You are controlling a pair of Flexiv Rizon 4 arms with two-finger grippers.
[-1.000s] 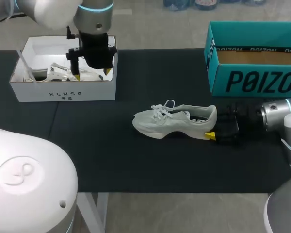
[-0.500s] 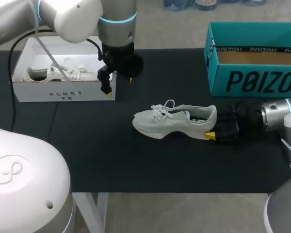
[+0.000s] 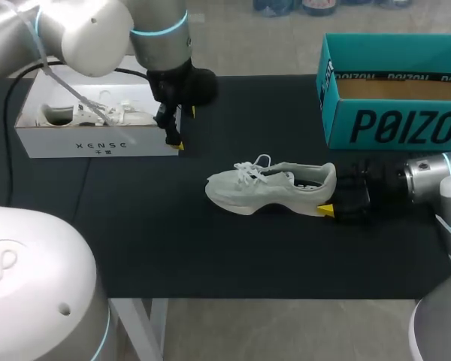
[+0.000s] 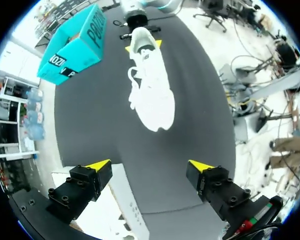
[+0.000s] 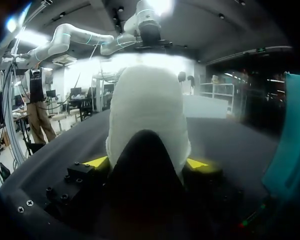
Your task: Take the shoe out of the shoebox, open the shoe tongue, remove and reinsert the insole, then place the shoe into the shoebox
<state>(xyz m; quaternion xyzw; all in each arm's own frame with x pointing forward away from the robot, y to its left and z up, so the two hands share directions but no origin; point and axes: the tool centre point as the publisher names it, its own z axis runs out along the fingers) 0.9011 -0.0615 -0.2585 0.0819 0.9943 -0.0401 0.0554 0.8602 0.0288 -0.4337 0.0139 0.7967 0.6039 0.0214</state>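
**Left arm leaves the white box and nears the shoe**

The shoe (image 3: 270, 186) lies on its sole on the counter (image 3: 210, 248), in the same place as a second ago. The right gripper (image 3: 327, 203) has not moved either: its fingers (image 5: 97, 161) pinch the shoe's heel from both sides. The left gripper (image 3: 185, 128) hung over the inside of the white box (image 3: 98, 139) a second ago. It now hovers at the box corner nearest the shoe, beyond the shoe's toe. Its fingers (image 4: 97, 166) are spread wide with nothing between them, and one tip is over the box's edge. The teal box (image 3: 395, 113) stands behind the shoe's heel, apart from it.
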